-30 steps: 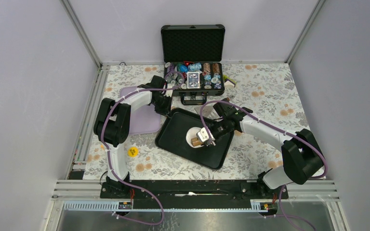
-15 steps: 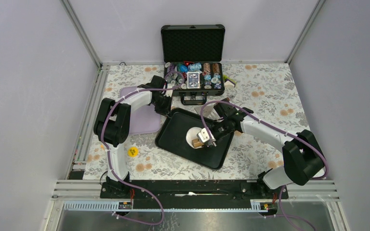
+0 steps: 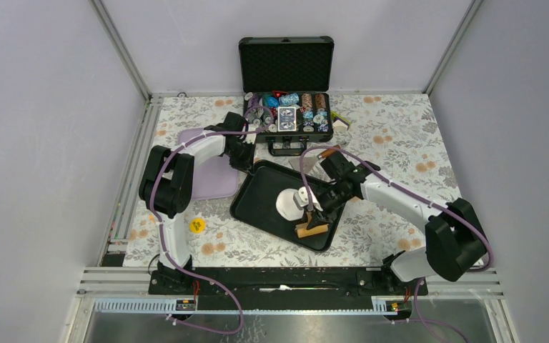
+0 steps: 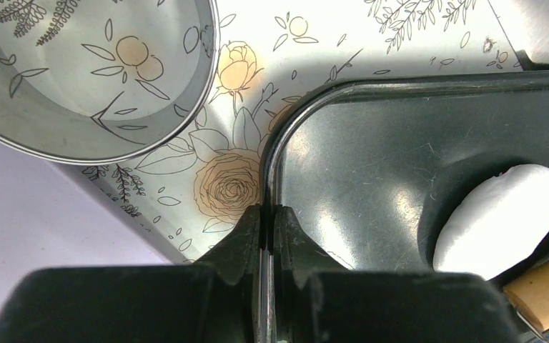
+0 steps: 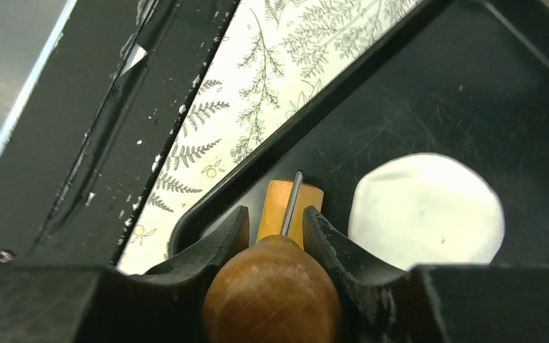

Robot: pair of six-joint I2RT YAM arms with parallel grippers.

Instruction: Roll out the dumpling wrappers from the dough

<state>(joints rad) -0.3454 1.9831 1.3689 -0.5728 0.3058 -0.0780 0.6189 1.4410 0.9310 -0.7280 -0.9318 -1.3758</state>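
A round white pat of dough (image 3: 287, 203) lies in the black tray (image 3: 257, 207). The left wrist view shows the dough (image 4: 500, 218) at the right, and the right wrist view shows the dough (image 5: 425, 211) beside the roller. My right gripper (image 3: 317, 211) is shut on the brown handle (image 5: 271, 286) of a small wooden roller (image 3: 309, 230). The roller rests on the tray floor near its front edge, just off the dough. My left gripper (image 3: 246, 160) is shut on the tray's rim (image 4: 266, 179) at the far left corner. No dumpling wrappers are in view.
A steel ring cutter (image 4: 93, 71) stands on the floral cloth just outside the tray's corner. A lilac board (image 3: 211, 182) lies left of the tray. An open case of poker chips (image 3: 286, 107) sits behind it. A yellow disc (image 3: 196, 226) lies front left.
My right gripper has drawn the roller off the dough toward the tray's near edge, uncovering the whole pat. The left gripper and the tray have stayed put.
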